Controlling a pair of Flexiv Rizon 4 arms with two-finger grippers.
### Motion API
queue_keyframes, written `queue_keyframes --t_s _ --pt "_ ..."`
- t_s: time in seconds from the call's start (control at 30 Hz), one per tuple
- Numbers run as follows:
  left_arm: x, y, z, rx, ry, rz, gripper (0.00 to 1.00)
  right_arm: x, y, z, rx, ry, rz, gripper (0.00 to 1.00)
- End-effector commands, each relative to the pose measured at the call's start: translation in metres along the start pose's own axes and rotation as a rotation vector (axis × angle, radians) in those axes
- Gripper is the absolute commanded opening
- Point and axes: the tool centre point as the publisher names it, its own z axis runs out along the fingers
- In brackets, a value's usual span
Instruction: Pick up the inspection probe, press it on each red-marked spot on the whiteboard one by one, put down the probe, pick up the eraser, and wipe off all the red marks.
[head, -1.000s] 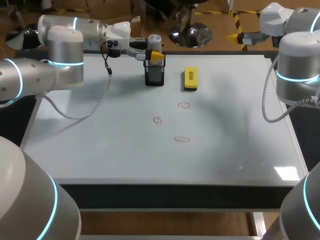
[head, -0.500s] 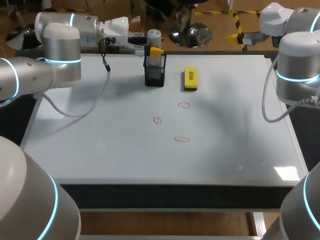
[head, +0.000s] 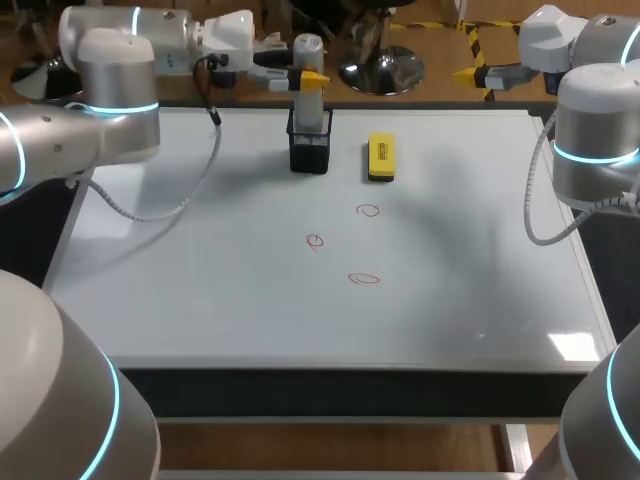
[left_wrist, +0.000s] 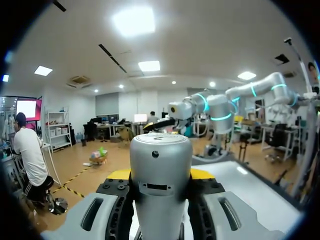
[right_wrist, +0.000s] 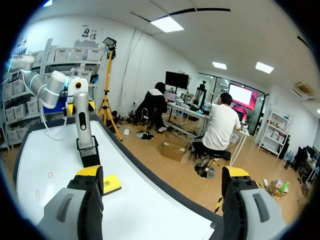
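At the whiteboard's far edge, pinches the upright probe high up in the left gripper, foot in the holder; looks stiff, smooth, likely slippery; shows the right gripper wide open, empty.

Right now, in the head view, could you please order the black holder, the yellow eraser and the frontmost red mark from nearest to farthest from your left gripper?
From the left gripper, shut on the probe:
1. Black holder, just below it.
2. Yellow eraser, right of the holder.
3. Frontmost red mark, toward the front edge.
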Motion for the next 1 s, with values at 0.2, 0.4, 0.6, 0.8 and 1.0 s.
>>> queue_keyframes --t_s 0.2,0.4,0.6,0.8,1.0 --pt "0.009 -0.042 -0.006 0.010 -0.031 0.027 0.00 0.000 0.000 0.000 0.001 0.001 0.000 1.00" --pt "0.011 -0.060 -0.021 0.027 -0.040 0.035 0.00 0.000 0.000 0.000 0.001 0.001 0.000 1.00" --pt "0.015 -0.064 -0.042 0.017 -0.007 0.041 0.00 0.000 0.000 0.000 0.001 0.001 0.000 1.00" --pt "0.017 -0.060 -0.072 0.006 -0.006 0.039 0.00 0.000 0.000 0.000 0.001 0.001 0.000 1.00" --pt "0.019 -0.054 -0.098 0.002 0.011 0.039 0.00 0.000 0.000 0.000 0.001 0.001 0.000 1.00"
